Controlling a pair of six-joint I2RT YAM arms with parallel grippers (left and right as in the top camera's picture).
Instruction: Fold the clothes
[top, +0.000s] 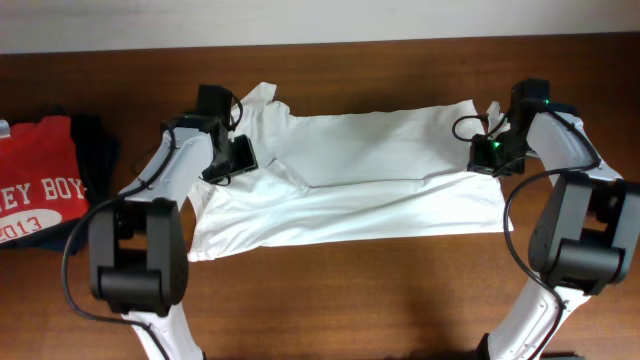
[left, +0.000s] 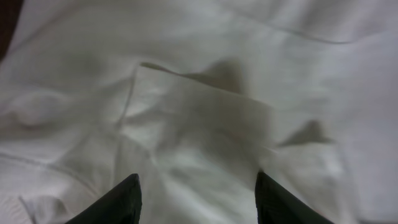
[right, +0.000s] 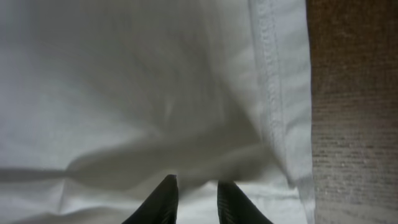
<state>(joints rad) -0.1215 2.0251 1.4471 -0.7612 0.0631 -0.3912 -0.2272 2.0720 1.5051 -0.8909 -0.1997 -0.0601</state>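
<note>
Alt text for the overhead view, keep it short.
A creased white T-shirt lies spread sideways across a brown wooden table, with the left gripper over its left end and the right gripper over its right end. At the table's left edge, a red T-shirt with white lettering sits on dark garments.

place: robotics lab bench | signs: left arm (top: 135, 255), right arm (top: 580, 235) at wood-grain table (top: 350, 295), plain wall (top: 320, 15)

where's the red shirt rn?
Overhead view, far left: the red shirt lies on the dark garments, left of the left gripper and apart from the white shirt.
</note>
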